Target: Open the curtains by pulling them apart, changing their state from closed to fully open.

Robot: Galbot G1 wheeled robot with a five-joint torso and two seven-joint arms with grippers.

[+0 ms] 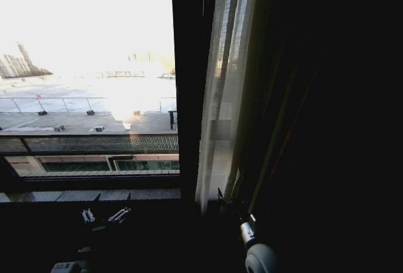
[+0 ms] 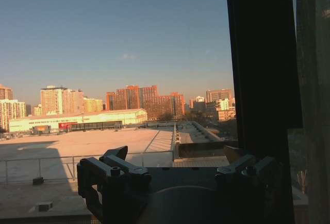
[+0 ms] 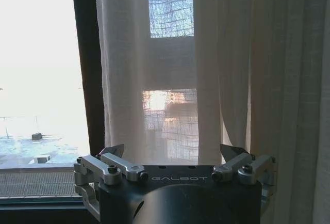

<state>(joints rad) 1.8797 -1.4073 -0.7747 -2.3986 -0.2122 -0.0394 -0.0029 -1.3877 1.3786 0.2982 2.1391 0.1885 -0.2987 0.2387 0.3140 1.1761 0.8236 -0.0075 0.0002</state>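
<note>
The sheer white curtain point(image 1: 221, 97) hangs right of the dark window frame bar point(image 1: 189, 84), bunched into cream folds toward the dark right side. The glass left of the bar is bare. My right gripper point(image 1: 225, 200) is low at the curtain's bottom edge. In the right wrist view it point(image 3: 172, 152) is open and faces the pleated curtain point(image 3: 232, 53) close ahead, with no fabric between its fingers. My left gripper point(image 1: 112, 199) sits low before the bare pane. In the left wrist view it point(image 2: 176, 153) is open and empty, with the curtain point(image 2: 314, 79) at the picture's edge.
The window frame bar point(image 3: 85, 53) stands just beside the curtain's inner edge. A sill point(image 1: 88, 194) runs under the glass, close ahead of the left gripper. Outside lie a rooftop with a railing point(image 2: 62, 159) and distant buildings. The room right of the curtain is dark.
</note>
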